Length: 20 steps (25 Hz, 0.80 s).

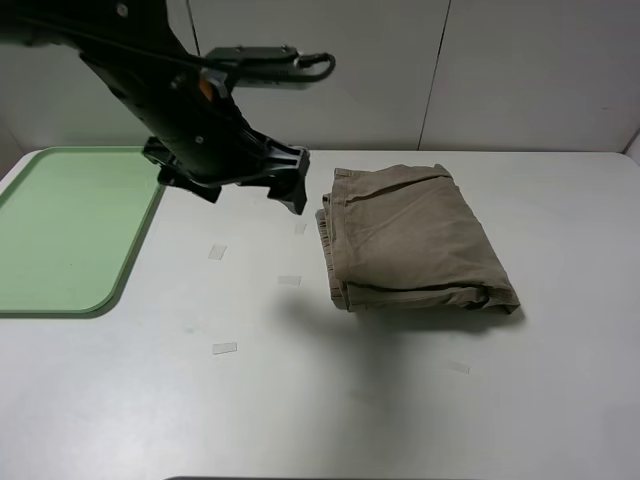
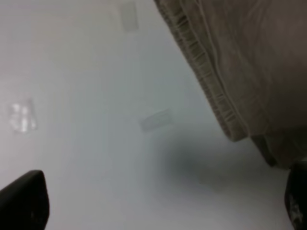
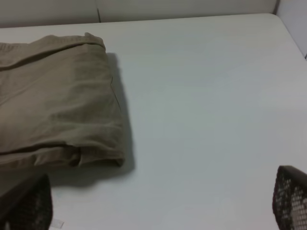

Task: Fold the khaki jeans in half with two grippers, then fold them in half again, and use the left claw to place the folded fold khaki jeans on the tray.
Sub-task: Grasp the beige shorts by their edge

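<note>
White table (image 1: 300, 400) before a pale panelled wall (image 1: 520, 70). The green tray (image 1: 60, 230) lies flat at the far-left edge of the table, its rounded near corner toward the centre. The jeans (image 1: 410, 240), folded into a compact block, rest right of centre, well apart from the tray, with the gathered waistband edge facing left. Small tape pieces (image 1: 217, 251) dot the surface between tray and jeans. Bare tabletop extends near and right of the jeans. The left gripper (image 1: 290, 185) hangs above the table just left of the jeans, jaws spread wide, grasping nothing. The right gripper (image 3: 158, 206), seen only in its wrist view, is likewise spread wide and holds nothing, with the jeans beyond it.
</note>
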### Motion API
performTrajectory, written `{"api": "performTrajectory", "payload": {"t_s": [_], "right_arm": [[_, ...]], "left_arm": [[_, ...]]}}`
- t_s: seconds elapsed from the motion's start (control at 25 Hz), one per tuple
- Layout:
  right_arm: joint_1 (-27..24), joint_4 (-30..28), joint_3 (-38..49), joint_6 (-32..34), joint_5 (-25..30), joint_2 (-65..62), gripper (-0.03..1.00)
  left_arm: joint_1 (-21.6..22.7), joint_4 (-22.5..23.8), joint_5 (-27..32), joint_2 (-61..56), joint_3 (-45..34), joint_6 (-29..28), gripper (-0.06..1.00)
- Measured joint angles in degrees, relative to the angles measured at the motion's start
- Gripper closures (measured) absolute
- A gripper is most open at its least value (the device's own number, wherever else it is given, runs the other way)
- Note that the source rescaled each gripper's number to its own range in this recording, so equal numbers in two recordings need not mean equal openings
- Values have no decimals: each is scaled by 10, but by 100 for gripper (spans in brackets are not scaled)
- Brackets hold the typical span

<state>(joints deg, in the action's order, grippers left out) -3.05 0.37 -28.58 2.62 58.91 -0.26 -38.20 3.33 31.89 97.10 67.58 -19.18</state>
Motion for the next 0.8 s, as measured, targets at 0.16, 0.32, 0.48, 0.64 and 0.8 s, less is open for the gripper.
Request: {"api": "performTrajectory", "payload": {"t_s": [0.16, 0.32, 0.48, 0.64, 0.8], "right_arm": [[0, 0, 0, 0, 0, 0, -3], [0, 0, 0, 0, 0, 0, -3], [0, 0, 0, 0, 0, 0, -3], [0, 0, 0, 0, 0, 0, -3], [0, 0, 0, 0, 0, 0, -3]], "left_arm": [[-10, -10, -47, 46, 0, -25, -5], [-10, -33, -110, 83, 0, -30, -5], [-10, -67, -124, 125, 16, -33, -5], [-10, -84, -130, 172, 48, -35, -5], [-10, -107, -139, 217, 83, -37, -5]]}}
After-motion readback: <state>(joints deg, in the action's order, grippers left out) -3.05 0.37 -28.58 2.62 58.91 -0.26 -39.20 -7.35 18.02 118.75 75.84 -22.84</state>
